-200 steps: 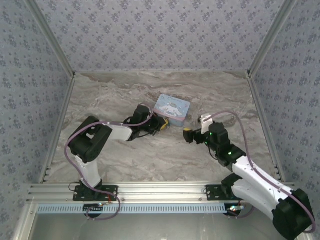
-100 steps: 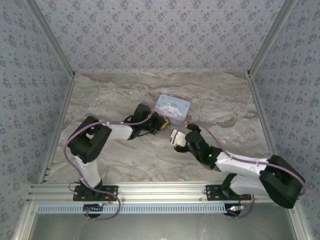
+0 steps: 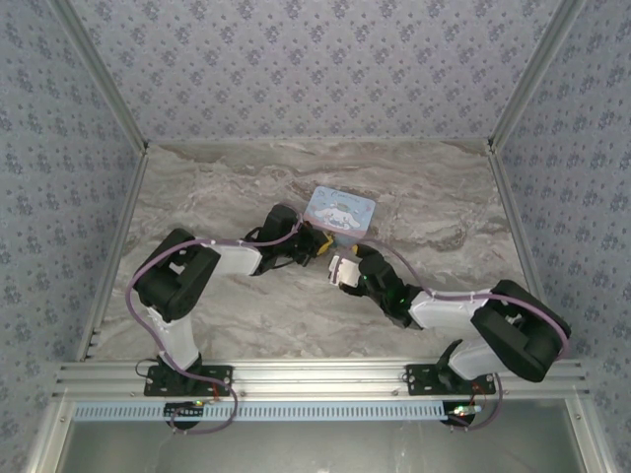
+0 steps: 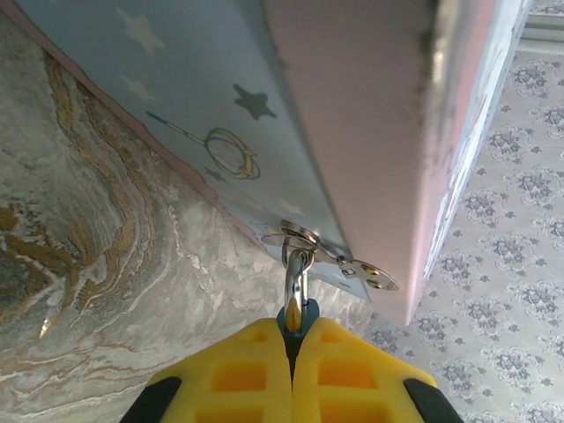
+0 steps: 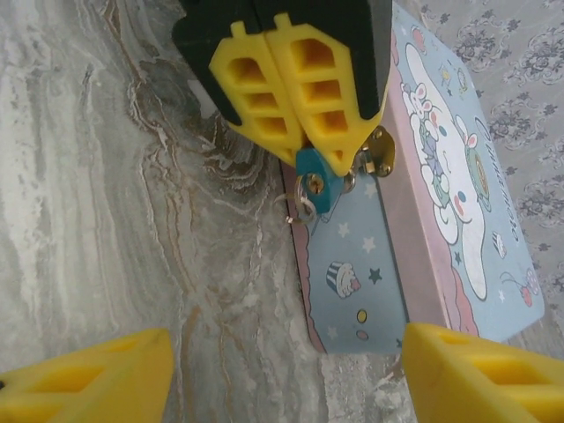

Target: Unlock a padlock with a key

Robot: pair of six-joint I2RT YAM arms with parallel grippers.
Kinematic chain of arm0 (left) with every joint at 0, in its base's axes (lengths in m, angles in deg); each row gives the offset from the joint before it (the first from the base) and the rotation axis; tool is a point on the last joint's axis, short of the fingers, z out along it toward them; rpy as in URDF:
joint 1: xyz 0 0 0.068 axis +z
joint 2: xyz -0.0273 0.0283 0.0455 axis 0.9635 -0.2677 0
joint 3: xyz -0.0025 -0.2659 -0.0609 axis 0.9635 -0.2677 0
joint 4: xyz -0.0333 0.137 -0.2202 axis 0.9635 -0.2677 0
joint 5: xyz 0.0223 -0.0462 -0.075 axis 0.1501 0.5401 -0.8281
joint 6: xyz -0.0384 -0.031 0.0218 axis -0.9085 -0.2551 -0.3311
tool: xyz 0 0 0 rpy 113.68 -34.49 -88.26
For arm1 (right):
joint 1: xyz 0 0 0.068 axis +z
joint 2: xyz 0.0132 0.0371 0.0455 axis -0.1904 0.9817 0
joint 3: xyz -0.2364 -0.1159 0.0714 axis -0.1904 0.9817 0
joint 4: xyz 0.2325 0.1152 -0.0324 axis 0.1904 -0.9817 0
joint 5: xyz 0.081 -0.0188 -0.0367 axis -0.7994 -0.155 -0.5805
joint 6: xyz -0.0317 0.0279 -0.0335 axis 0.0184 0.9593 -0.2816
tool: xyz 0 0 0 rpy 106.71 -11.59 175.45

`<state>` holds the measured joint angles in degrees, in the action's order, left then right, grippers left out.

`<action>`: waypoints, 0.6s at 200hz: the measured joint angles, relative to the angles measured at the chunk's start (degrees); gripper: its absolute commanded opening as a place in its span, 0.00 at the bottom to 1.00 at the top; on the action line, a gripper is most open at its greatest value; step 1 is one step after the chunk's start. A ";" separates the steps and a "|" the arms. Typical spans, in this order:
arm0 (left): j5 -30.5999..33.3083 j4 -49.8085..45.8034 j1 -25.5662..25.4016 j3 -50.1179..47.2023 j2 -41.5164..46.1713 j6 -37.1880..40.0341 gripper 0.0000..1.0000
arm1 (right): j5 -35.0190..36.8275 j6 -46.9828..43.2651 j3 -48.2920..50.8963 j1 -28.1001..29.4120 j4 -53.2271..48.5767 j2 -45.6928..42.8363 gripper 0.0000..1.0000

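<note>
left wrist: left gripper (image 4: 295, 345) clenched on padlock (image 4: 306, 311), shackle (image 4: 296, 273) through tin (image 4: 352, 106) hasp (image 4: 339, 256). right wrist: its keyhole (image 5: 310, 182) faces the released right gripper (image 5: 282, 357)

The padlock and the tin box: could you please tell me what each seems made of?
The padlock: silvery shackle glints like polished metal; teal body glossy, painted metal or plastic, unclear. The tin box: probably thin printed sheet metal, satin sheen, with metal hasp.

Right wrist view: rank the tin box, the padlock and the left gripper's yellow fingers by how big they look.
Largest: tin box.
Middle: left gripper's yellow fingers, shut on the lock; they may be nearer the camera, which would flatter their size.
Smallest by far: padlock.
</note>
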<state>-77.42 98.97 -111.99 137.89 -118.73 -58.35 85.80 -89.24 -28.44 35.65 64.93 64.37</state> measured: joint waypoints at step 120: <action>-0.83 1.05 -0.02 0.13 0.00 -1.29 0.00 | -2.43 0.66 -4.33 -1.88 2.56 5.29 0.28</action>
<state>-78.25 100.02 -112.01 138.03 -118.73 -59.64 83.37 -88.58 -32.77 33.78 67.48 69.66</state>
